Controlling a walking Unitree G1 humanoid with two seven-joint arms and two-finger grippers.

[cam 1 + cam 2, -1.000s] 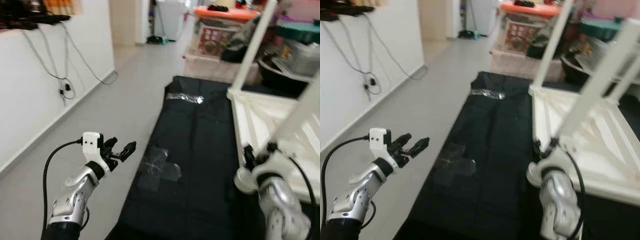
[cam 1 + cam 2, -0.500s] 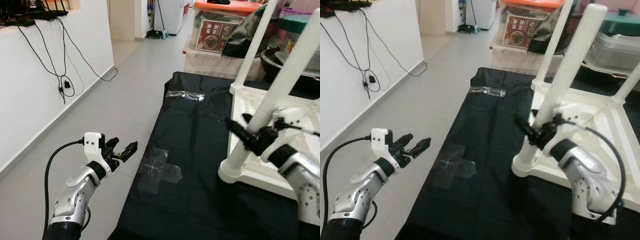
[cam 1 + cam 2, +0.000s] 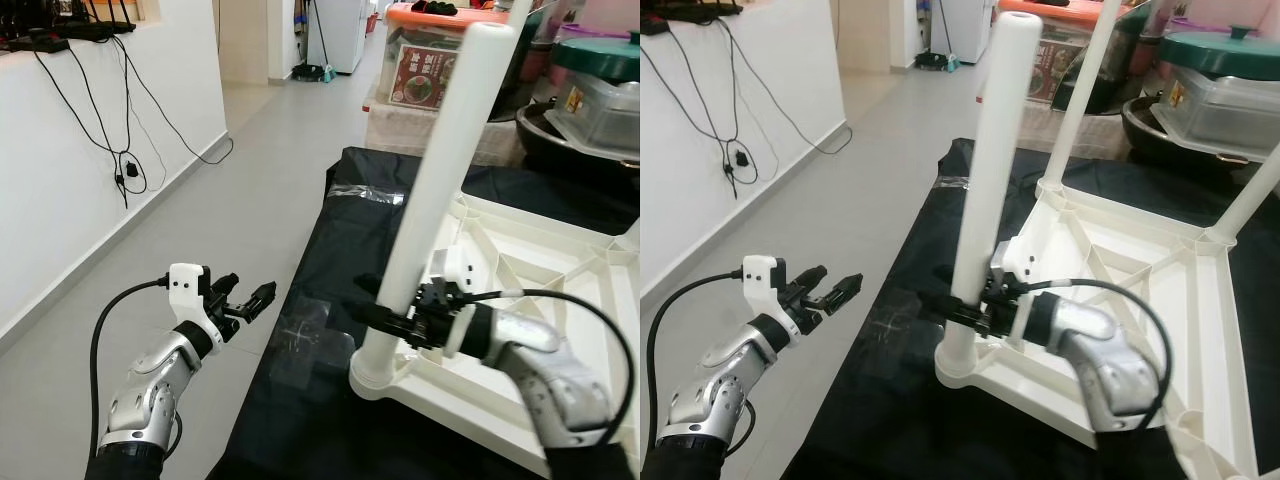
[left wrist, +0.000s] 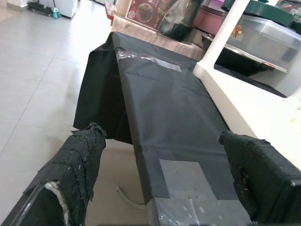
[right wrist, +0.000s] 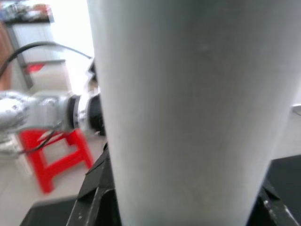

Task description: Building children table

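Lying upside down on a black plastic sheet spread over a raised table top is one white plastic children's table, its ribbed underside facing up. Three white cylindrical table legs rise from it in the head views: the nearest leg at the near left corner, a second at the far left corner, cut off by the top edge, and a third at the far right, cut off by the side edge. The right gripper has its two black fingers pinching the nearest leg low down, just above its socket; in the right wrist view that leg is blurred. The left gripper hovers over the floor just beside the sheet, its two fingers spread with nothing between them. Two patches of clear tape lie on the sheet. Stacked storage boxes stand beyond, partly hidden.
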